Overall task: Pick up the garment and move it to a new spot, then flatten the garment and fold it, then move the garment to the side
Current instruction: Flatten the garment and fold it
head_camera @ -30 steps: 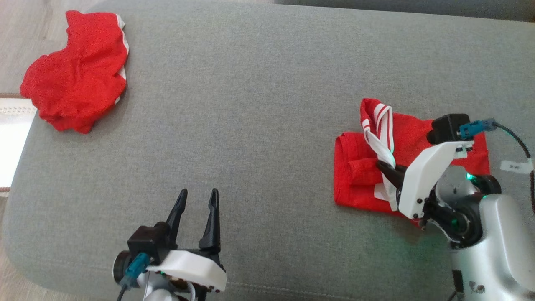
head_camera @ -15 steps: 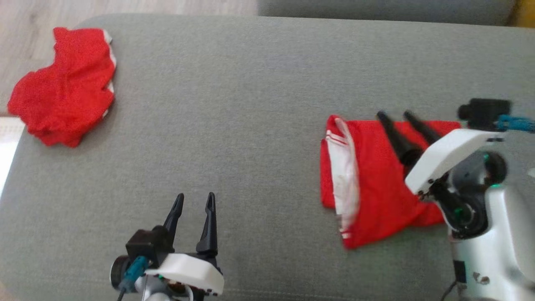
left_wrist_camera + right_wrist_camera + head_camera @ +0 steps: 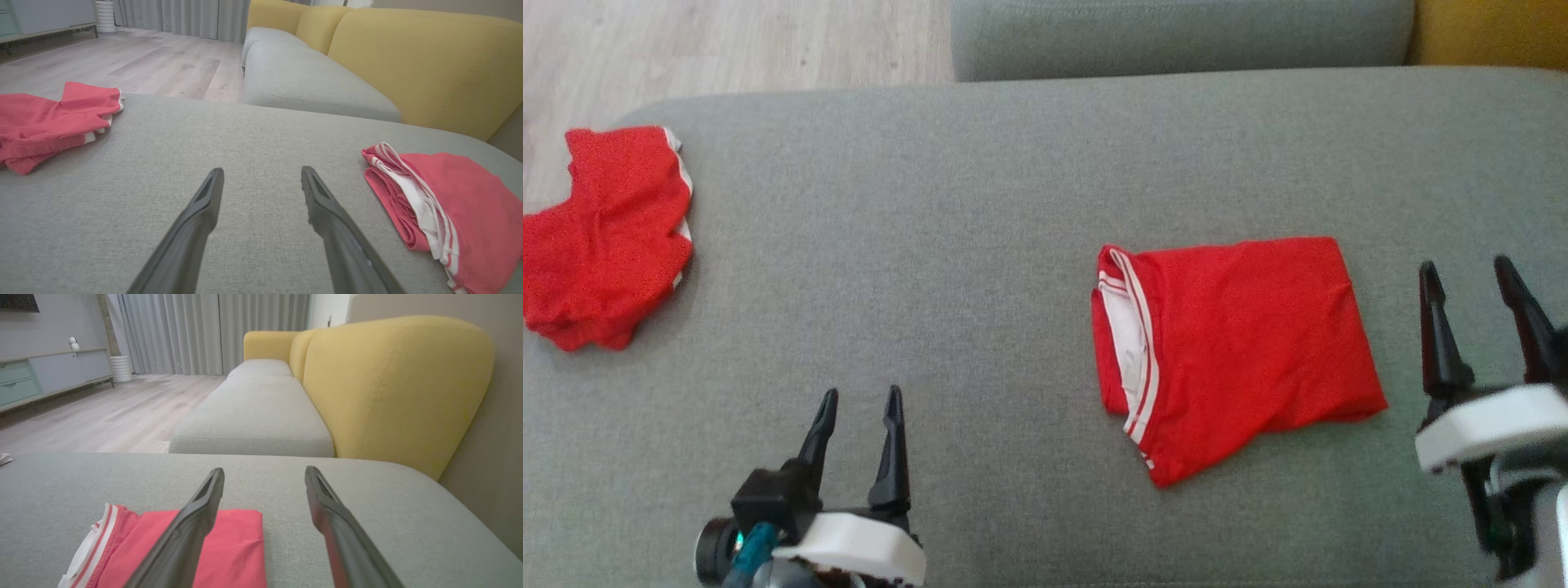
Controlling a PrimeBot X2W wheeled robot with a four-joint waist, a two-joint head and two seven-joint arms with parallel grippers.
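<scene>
**Red garment [image 3: 1233,343] lies folded on grey cushion [image 3: 947,245]; both grippers empty**

The garment rests flat on the right half of the cushion, folded into a rough rectangle. Its white-striped trim [image 3: 1131,343] faces the robot's left. The near left corner juts toward the robot. A few shallow creases cross the top layer.

The right gripper [image 3: 1463,264] stands just beside the garment's right edge, fingers pointing away from the robot. The head view shows a strip of bare cushion between the two. Its jaws are spread wide and hold nothing.

The left gripper [image 3: 862,392] sits near the cushion's front edge, well apart from the garment. Its jaws are also parted and empty, over bare cushion.

A second garment [image 3: 600,237], red with white trim, lies crumpled at the cushion's far left edge, well apart from both grippers. Beyond the cushion are a pale wood floor [image 3: 727,41], another grey seat [image 3: 302,81] and a yellow sofa back [image 3: 408,53].
</scene>
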